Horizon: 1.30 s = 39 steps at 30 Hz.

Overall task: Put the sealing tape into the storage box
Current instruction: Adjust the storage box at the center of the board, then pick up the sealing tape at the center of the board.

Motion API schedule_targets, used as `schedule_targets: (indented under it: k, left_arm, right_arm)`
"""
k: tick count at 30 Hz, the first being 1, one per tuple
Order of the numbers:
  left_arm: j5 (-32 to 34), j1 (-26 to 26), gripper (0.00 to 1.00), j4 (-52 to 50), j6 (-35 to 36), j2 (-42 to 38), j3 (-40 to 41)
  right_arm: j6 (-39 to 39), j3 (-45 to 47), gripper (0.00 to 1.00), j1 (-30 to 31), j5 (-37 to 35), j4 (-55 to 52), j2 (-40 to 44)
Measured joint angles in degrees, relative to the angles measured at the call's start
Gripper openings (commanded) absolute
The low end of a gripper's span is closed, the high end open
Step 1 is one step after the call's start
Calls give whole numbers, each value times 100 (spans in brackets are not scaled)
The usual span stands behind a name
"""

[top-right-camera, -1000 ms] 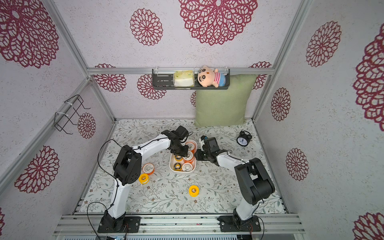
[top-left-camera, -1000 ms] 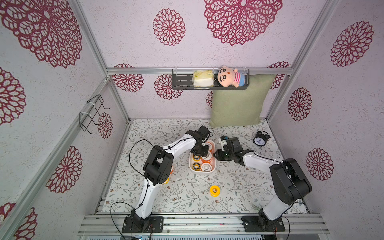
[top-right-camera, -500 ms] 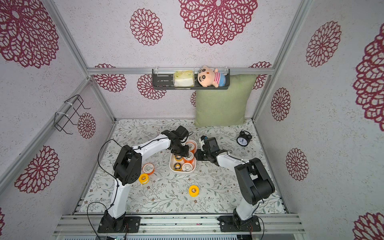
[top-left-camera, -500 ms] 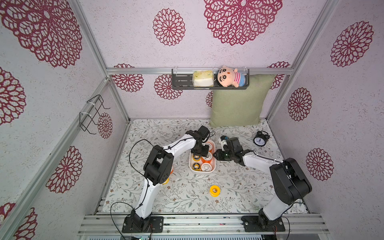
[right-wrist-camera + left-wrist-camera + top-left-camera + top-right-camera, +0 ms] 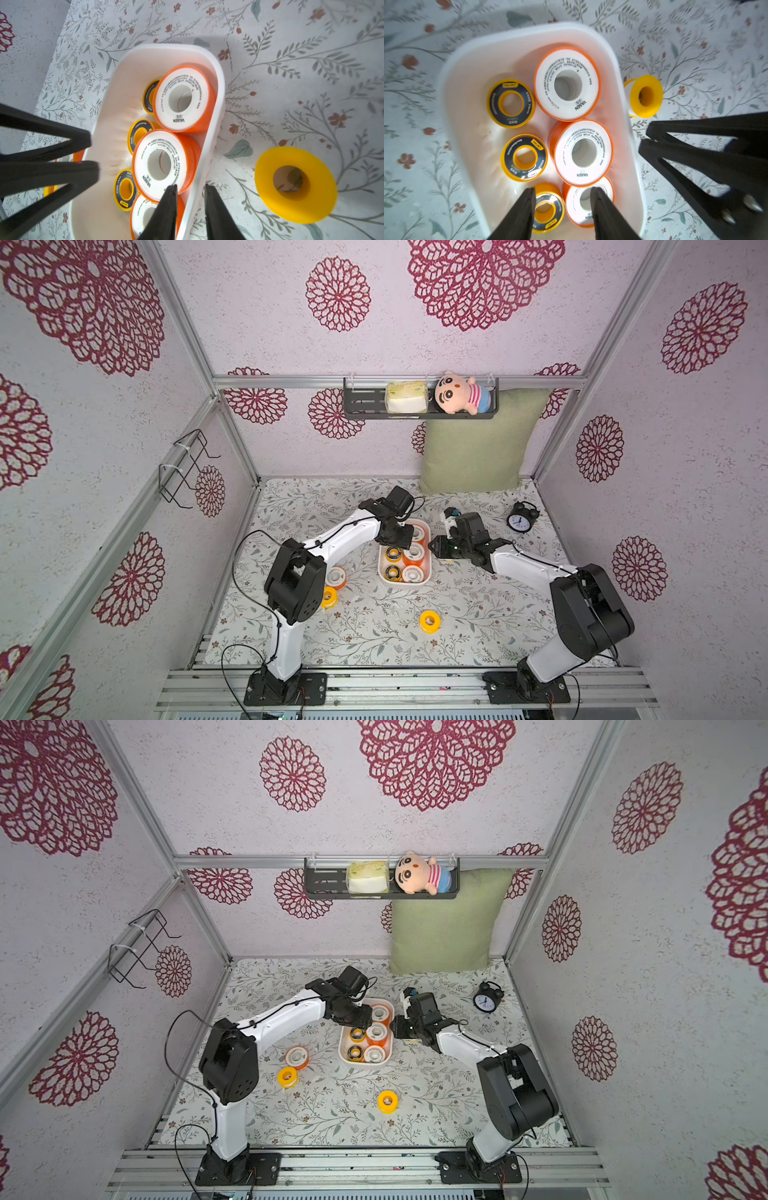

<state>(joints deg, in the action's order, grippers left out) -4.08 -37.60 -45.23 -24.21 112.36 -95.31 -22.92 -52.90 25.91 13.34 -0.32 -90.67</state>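
1. Spools of sealing tape (image 5: 603, 151) look light, stiff and smooth-sided. I judge that a weak pinch would slip and that one stood on edge would roll. Lying flat, each is best taken across its outer rim, not by the hub hole.
2. Inside the storage box (image 5: 529, 29) lie six: three orange spools (image 5: 566, 60) with white faces in one row, and three black-ringed yellow spools (image 5: 495, 104) in the row alongside.
3. Outside the storage box, both top views show four on the cloth (image 5: 374, 635). One more of the orange spools (image 5: 336, 576) and a plain yellow spool (image 5: 328, 597) lie near its left-arm side. A second plain yellow spool (image 5: 423, 622) lies beyond its end nearer the robot bases.
4. Wrist views show a plain yellow spool (image 5: 270, 176) near the storage box on its right-arm side. It is the fourth, partly under the right gripper.
5. Over the storage box, the left gripper (image 5: 561, 192) hangs with jaws apart and empty, astride a black-ringed spool without pinching it.
6. Above and just outside the storage box's side wall, the right gripper (image 5: 191, 187) hovers with its jaws close together.
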Motion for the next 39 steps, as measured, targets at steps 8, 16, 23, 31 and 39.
schedule_targets:
  k: [8,16,23,31,39]
  left_arm:
    - [623,240,51,479,-155,-1613,1204]
    - [1196,839,51,549,-540,-2702,2669]
    - [1751,1121,56,494,-1010,-3755,3840]
    - [1919,1556,61,415,-1403,-4201,4802]
    - [1552,1718,60,761,-1482,-3615,4953]
  right_arm:
    - [114,0,30,0,-122,-22,310]
    - [212,13,30,0,-138,-17,586]
    - [236,177,31,0,-138,-2,595]
    - [234,195,31,0,-129,9,588]
    - [234,195,31,0,-118,20,551]
